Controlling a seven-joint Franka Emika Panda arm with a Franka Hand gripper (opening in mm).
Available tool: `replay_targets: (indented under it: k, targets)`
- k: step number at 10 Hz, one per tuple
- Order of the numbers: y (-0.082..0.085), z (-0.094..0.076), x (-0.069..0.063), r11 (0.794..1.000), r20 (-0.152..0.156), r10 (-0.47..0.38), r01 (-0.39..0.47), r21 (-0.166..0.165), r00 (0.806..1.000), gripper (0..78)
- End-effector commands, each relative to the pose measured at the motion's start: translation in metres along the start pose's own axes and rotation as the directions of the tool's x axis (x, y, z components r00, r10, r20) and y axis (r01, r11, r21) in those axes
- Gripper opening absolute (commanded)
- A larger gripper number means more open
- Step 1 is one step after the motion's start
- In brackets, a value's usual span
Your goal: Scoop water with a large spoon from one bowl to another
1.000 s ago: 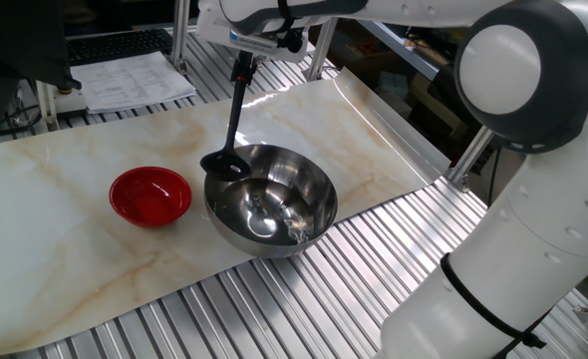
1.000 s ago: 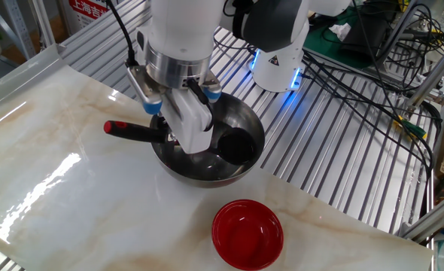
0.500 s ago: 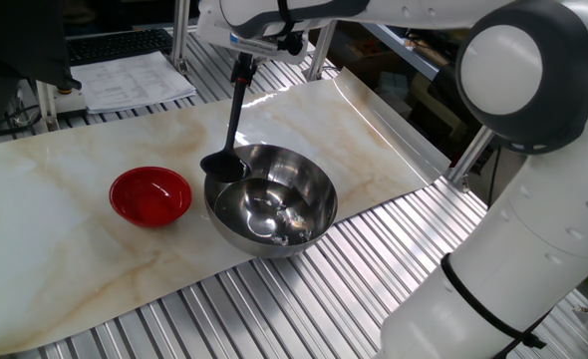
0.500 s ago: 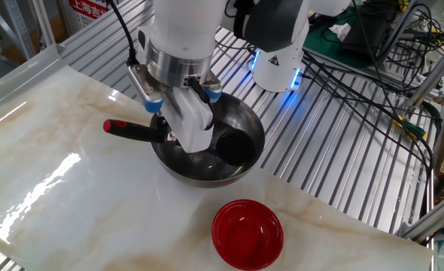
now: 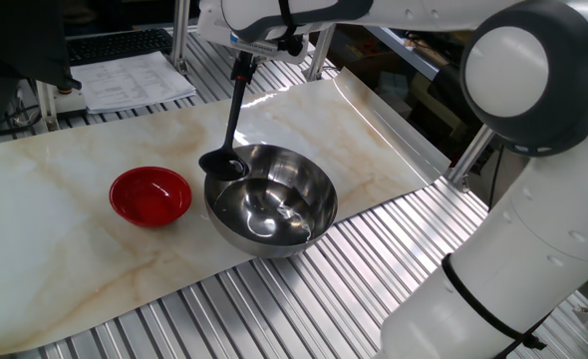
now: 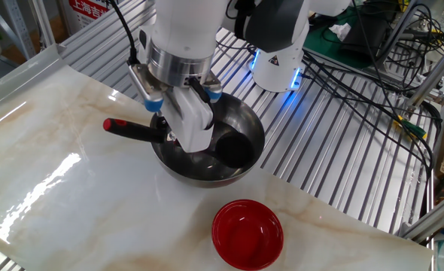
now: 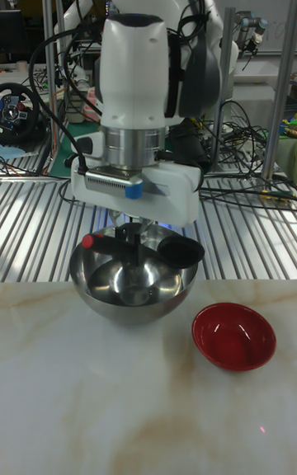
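Tall fixed view, pincer (image 7: 132,236) clamping ladle (image 7: 165,251) handle, cup over steel bowl (image 7: 132,298) rim, red bowl (image 7: 234,336) just beside.

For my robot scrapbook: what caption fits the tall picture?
Robot's end effector holds the black ladle over the steel bowl, beside the red bowl.

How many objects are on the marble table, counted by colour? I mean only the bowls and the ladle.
Red: 1, the small red bowl.
Silver: 1, the large steel bowl.
Black: 1, the ladle, held in the gripper, its cup at the steel bowl's rim.
Total: 3.
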State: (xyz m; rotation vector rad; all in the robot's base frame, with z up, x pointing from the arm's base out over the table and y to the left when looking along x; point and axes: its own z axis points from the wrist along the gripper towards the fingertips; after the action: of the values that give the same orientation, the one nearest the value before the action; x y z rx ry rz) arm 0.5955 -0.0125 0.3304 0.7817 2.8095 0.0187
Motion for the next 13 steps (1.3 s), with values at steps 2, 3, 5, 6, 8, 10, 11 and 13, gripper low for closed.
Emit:
replay_targets:
  k: [2, 3, 5, 6, 8, 10, 11, 13]
  targets:
    - [0.002, -0.005, -0.004, 1.0, 0.025, 0.012, -0.012, -0.01, 1.0, 1.2]
    - [0.002, -0.005, -0.005, 1.0, 0.027, 0.015, -0.014, -0.011, 1.0, 1.2]
    - [0.004, -0.007, -0.007, 1.0, 0.026, 0.019, -0.019, -0.011, 0.999, 1.2]
    - [0.004, -0.008, -0.007, 1.0, 0.026, 0.02, -0.02, -0.011, 0.999, 1.2]
    - [0.007, -0.009, -0.007, 0.999, 0.023, 0.032, -0.032, -0.009, 0.999, 1.2]
    - [0.011, -0.01, -0.006, 0.999, 0.022, 0.041, -0.041, -0.009, 0.999, 1.2]
    - [0.014, -0.009, -0.004, 0.999, 0.022, 0.047, -0.047, -0.009, 0.999, 1.2]
    - [0.02, -0.007, -0.002, 0.998, 0.022, 0.06, -0.06, -0.01, 0.998, 1.2]
